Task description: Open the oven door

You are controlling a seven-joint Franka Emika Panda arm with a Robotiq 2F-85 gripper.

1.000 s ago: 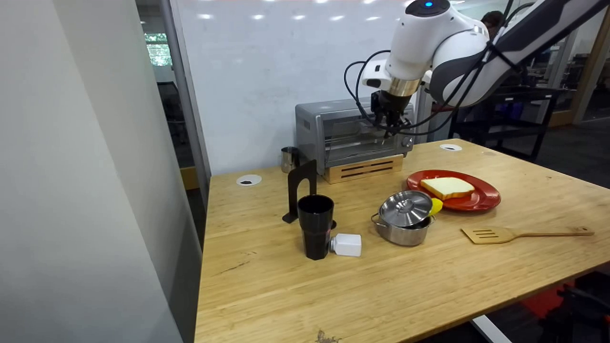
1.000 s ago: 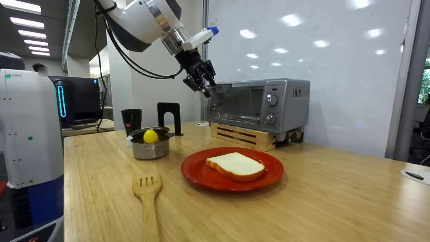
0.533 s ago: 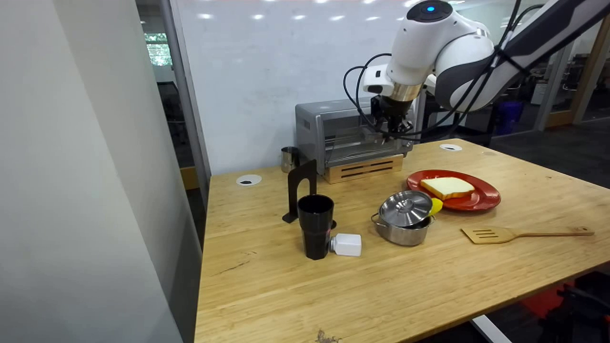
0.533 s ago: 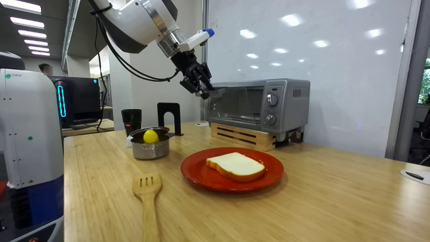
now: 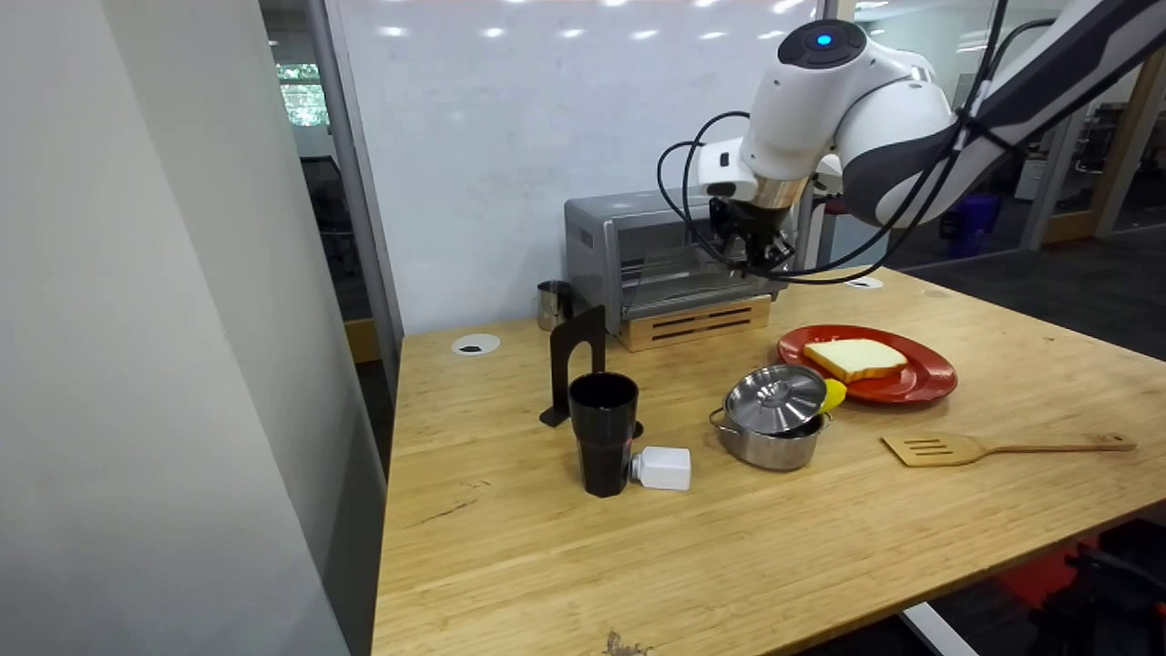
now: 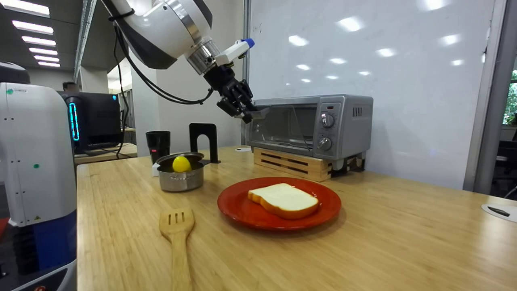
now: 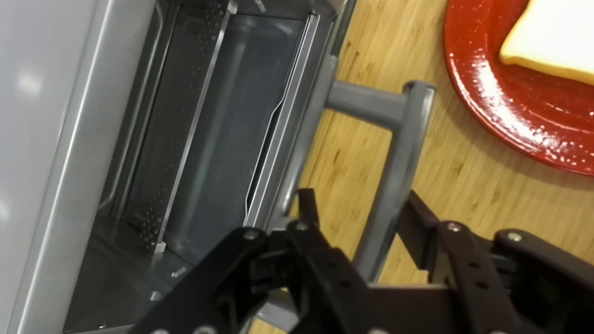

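Observation:
The oven door (image 6: pixel 276 127) is ajar in both exterior views, its top leaning out from the silver toaster oven (image 6: pixel 353 125). Looking down in the wrist view, I see past the door's top frame (image 7: pixel 297 157) into the oven's interior. The grey handle bar (image 7: pixel 403 153) runs between the fingers of my gripper (image 7: pixel 359 197). One finger sits in the gap between bar and door, with space left to the bar. The outer finger (image 7: pixel 413 222) lies right beside the bar; contact is unclear. The jaws stand apart, and the black gripper (image 6: pixel 249 114) partly hides the handle.
A wooden stand (image 6: pixel 291 163) holds the oven up. In front lie a red plate (image 6: pixel 234 214) with bread (image 6: pixel 284 198), a metal pot (image 6: pixel 181 181) and a wooden spatula (image 6: pixel 177 226). A black cup (image 5: pixel 603 437), black bookend (image 5: pixel 557 374) and white bottle (image 5: pixel 665 468) stand nearby.
The gripper has moved down and slightly away from the oven. The handle has come down and outward with it, and the door leans out farther than a second ago.

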